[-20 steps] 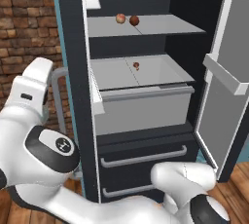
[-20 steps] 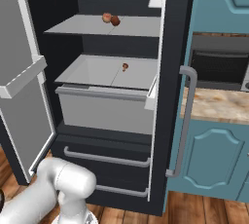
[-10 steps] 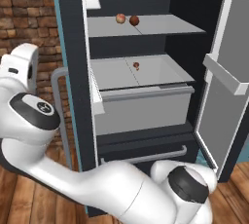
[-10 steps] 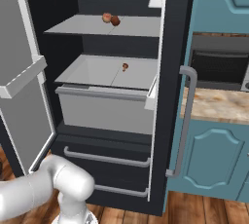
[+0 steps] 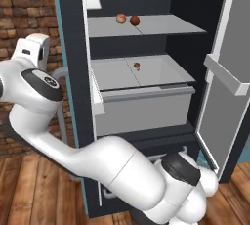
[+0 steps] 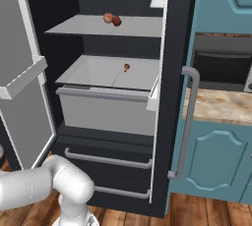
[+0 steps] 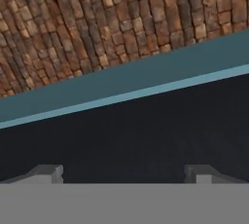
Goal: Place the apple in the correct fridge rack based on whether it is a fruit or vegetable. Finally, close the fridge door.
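Observation:
The apple (image 5: 135,20) (image 6: 116,21), a small dark red-brown ball, rests on the upper fridge rack (image 5: 166,26) (image 6: 78,26), touching or nearly touching a paler peach-pink ball (image 5: 120,18) (image 6: 108,17). The fridge door (image 5: 229,82) (image 6: 24,72) stands wide open. My arm (image 5: 34,79) bends up outside the fridge's left door, far from the apple. In the hand view my gripper (image 7: 124,173) is open with nothing between its fingertips (image 7: 48,172); it faces the dark outer face of the fridge's open left door, with a teal strip and brick beyond.
A pale grey drawer-bin (image 5: 146,106) (image 6: 103,109) sits pulled out under the rack, with a small brown thing on the lower rack above it. A brick wall (image 5: 24,9) stands left of the fridge. Teal cabinets (image 6: 216,161), a counter and an oven stand to its right.
My arm has swung up and to the left beside the fridge, its elbow rising high. The apple, the other ball and the door have not moved.

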